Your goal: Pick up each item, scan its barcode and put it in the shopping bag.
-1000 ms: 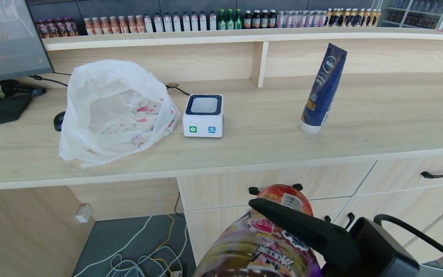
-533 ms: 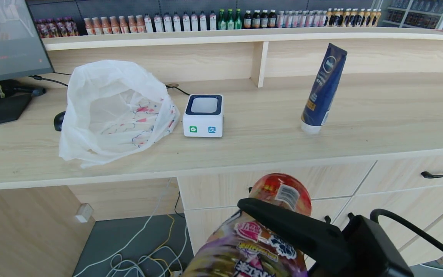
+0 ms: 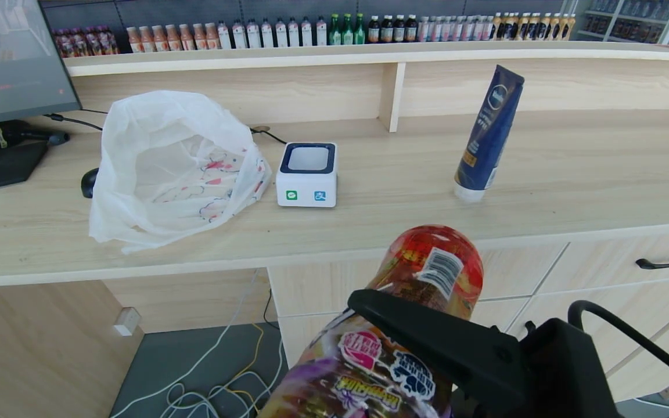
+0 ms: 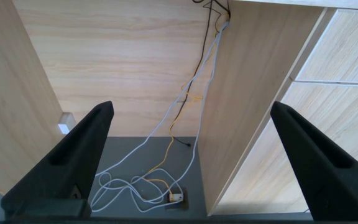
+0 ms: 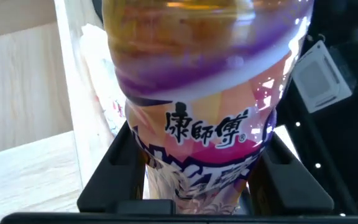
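Bottle: a clear plastic drink bottle (image 3: 427,273) is lying tilted in the right pincer (image 5: 197,177), its rounded red far end pointing toward 12 o'clock and showing against the front edge of the table (image 3: 369,226).
Bottle label: a glossy wrap in purple, pink and yellow is carrying bold characters and round badges; a white barcode patch (image 3: 440,273) is facing upward.
Right pincer: its black fingers are clamped on the bottle's body, one on each side.
Left pincer: the left pincer (image 4: 194,155) is hanging below the table with its two black fingers spread wide apart, gripping nothing.
Scanner: a white box (image 3: 307,174) with a dark-framed window on top and two small square icons, green and blue, is sitting at about 11 o'clock from the bottle.
Shopping bag: a thin, crinkled white plastic shopping bag (image 3: 166,168) with red and blue print is sitting open-mouthed at 9 o'clock from the scanner, just beside it.
Tube: a dark blue squeeze tube (image 3: 488,136) is standing on its white cap, leaning slightly, at 3 o'clock from the scanner and well apart from it.
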Motion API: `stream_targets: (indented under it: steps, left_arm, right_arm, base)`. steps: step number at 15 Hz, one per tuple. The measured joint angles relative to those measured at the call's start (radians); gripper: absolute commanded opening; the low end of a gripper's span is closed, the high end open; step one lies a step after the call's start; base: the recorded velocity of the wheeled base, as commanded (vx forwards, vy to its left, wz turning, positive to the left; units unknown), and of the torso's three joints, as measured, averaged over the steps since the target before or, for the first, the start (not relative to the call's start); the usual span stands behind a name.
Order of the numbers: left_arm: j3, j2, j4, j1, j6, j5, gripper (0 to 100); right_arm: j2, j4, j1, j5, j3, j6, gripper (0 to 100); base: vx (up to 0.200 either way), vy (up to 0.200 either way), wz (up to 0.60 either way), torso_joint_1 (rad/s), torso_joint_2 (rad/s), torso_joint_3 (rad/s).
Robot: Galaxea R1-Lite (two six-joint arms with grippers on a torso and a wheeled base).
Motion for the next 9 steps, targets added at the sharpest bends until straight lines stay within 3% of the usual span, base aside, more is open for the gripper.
stream_targets:
  steps: [9]
  left_arm:
    - [0.000, 0.000, 0.000, 0.000, 0.000, 0.000, 100]
  right_arm:
    - [-0.011, -0.003, -0.003, 0.001, -0.020, -0.172, 0]
  base:
    - [0.000, 0.000, 0.00, 0.000, 0.00, 0.000]
